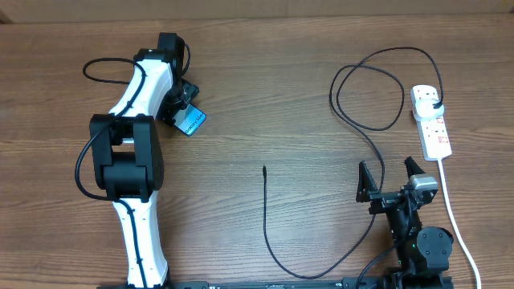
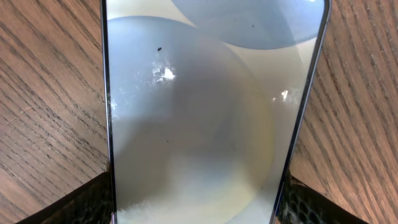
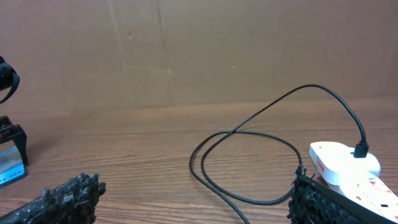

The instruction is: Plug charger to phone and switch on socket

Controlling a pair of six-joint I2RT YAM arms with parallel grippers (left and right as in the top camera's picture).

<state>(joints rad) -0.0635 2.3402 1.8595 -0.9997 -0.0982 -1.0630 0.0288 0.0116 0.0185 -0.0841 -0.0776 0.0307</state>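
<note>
The phone (image 1: 191, 120) lies on the table at the far left, its light screen filling the left wrist view (image 2: 199, 124). My left gripper (image 1: 186, 112) (image 2: 199, 202) straddles it, and its dark fingers (image 2: 81, 205) press against both long edges with no gap showing. The charger (image 1: 269, 233) is a thin black cable; its loose connector tip (image 1: 264, 168) rests mid-table and its black plug (image 1: 434, 105) sits in the socket (image 1: 432, 128) at the right. Near the front right, my right gripper (image 1: 392, 177) (image 3: 196, 199) stands wide open and empty, with the cable loop (image 3: 249, 134) and socket (image 3: 348, 168) ahead of it.
The socket's white cord (image 1: 458, 233) runs down the right side past the right arm's base. The left arm (image 1: 132, 160) stretches across the left of the wooden table (image 1: 305, 88). A brown wall (image 3: 186, 50) stands behind the table.
</note>
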